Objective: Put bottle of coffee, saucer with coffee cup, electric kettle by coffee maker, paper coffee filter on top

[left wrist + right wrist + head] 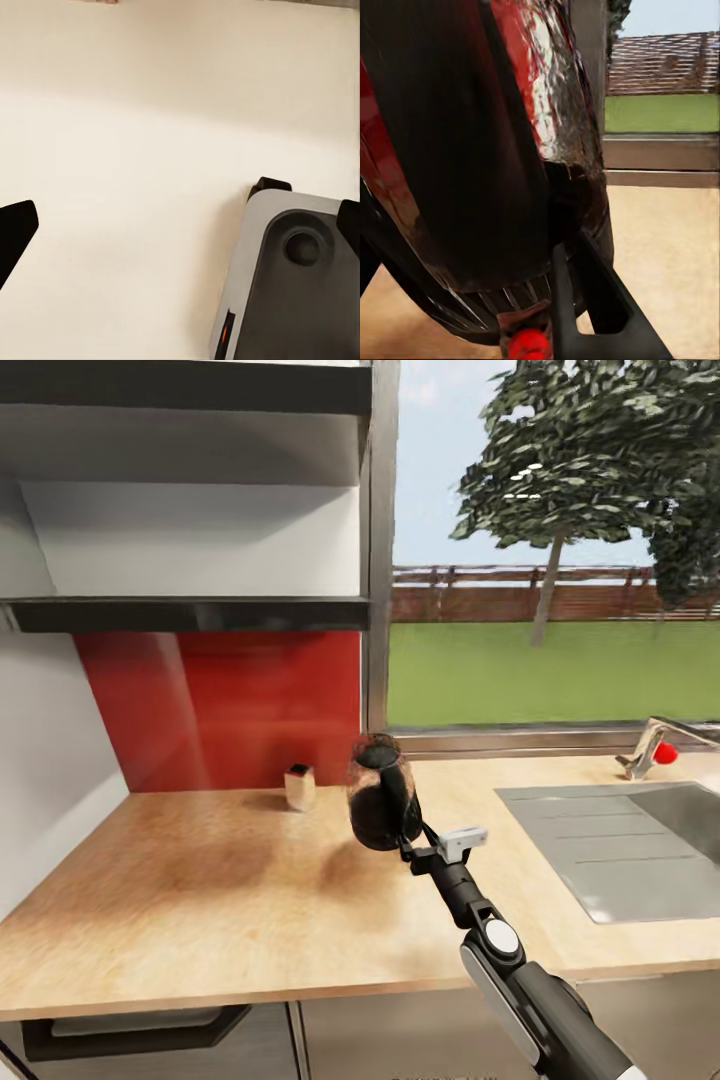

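The electric kettle (380,795), squat dark glass with a black lid, hangs tilted a little above the countertop (200,890), and its shadow falls on the wood below. My right gripper (406,844) is shut on the kettle's handle side, reaching in from the front right. In the right wrist view the kettle (472,150) is very close, with the red spot (529,345) on its base beside one dark finger (596,296). The thin dark kitchen shelf (190,613) runs along the wall above the red backsplash. My left gripper (180,225) hangs open over pale floor.
A small pale object with a dark top (299,787) stands near the backsplash, left of the kettle. A steel sink (620,850) and a tap (648,752) with a red knob lie at the right. A window is behind. The robot's grey base (292,285) is below the left gripper.
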